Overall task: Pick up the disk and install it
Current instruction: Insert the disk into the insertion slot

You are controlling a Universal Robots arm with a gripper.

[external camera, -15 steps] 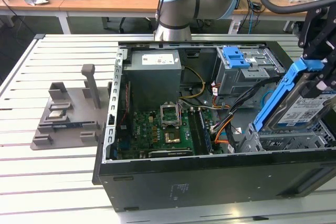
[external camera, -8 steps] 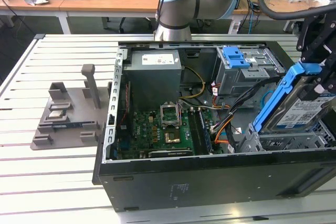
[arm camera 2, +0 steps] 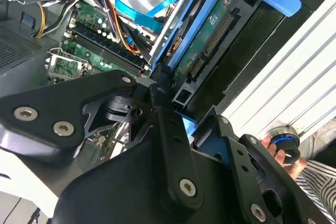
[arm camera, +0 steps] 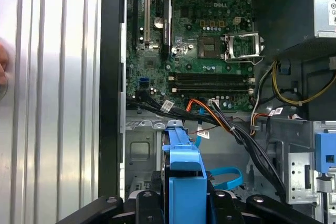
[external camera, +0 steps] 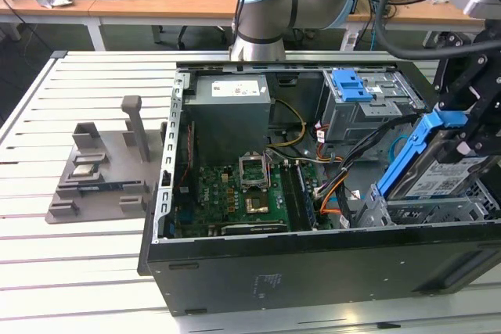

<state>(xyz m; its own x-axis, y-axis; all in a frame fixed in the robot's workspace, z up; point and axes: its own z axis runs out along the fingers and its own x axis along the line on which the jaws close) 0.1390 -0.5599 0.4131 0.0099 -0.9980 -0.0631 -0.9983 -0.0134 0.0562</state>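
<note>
**One disk held aslant**

Exterior view: the claw (external camera: 468,132) pinches the disk (external camera: 438,174) by its blue frame (external camera: 403,158). The disk is tilted above the drive cage (external camera: 423,213) at the case's (external camera: 313,271) near corner, on the exterior view's right, probably angled to slide in. The view's edge crops the claw.

Second wrist view: black linkages (arm camera 2: 168,129) hide the contact, and the disk's (arm camera 2: 210,38) circuit-board face shows.

First wrist view: the disk (arm camera: 184,177) appears edge-on, its label turned away.

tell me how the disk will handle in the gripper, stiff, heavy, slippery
Probably stiff: the disk is a flat metal slab and sits tilted in the gripper without sagging. Likely heavy for its size, being metal. Its smooth blue carrier, where the grip falls, might slip or flex slightly.
</note>
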